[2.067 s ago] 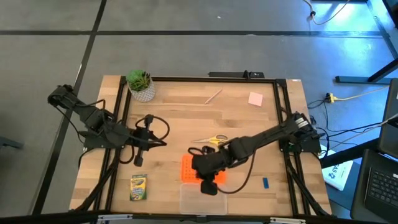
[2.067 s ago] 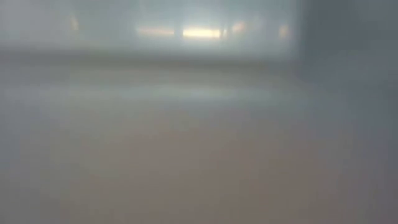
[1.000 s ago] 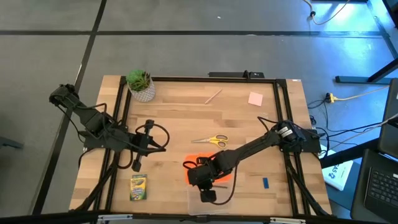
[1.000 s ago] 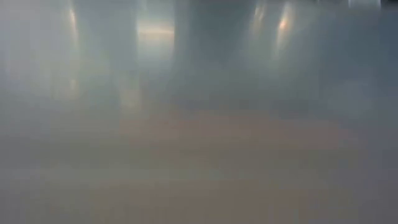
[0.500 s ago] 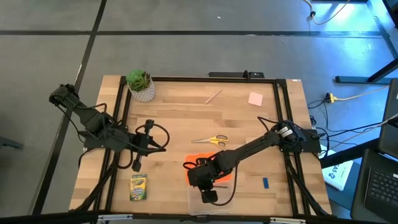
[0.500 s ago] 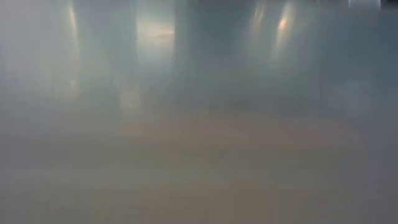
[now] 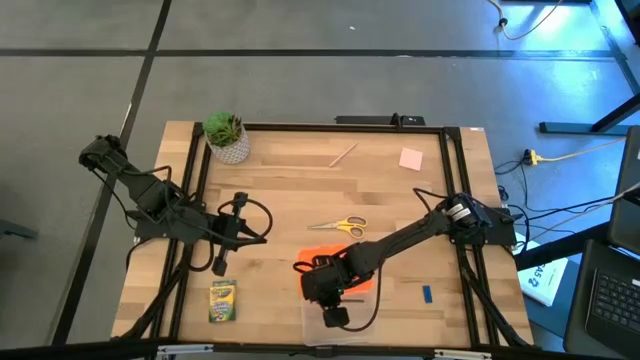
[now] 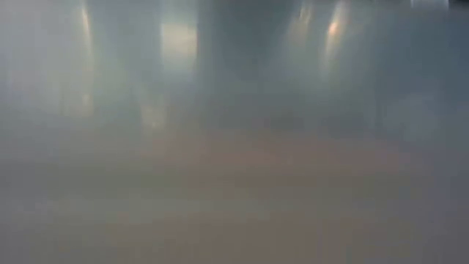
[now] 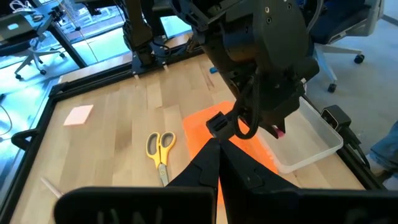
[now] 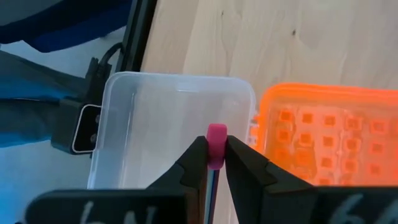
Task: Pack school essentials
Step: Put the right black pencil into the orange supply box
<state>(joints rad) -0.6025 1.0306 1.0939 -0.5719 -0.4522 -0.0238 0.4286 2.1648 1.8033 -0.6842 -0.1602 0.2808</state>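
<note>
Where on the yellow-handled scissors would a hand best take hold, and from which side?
The scissors lie flat on the table, apparently closed, handles toward the right arm, blades toward the left. Probably best to come straight down and pinch across the narrow neck where the handles meet the blades: it is the slimmest part, and open wood lies on both sides. The right hand is shut on a pink-tipped pencil; the left hand hovers nearby.
</note>
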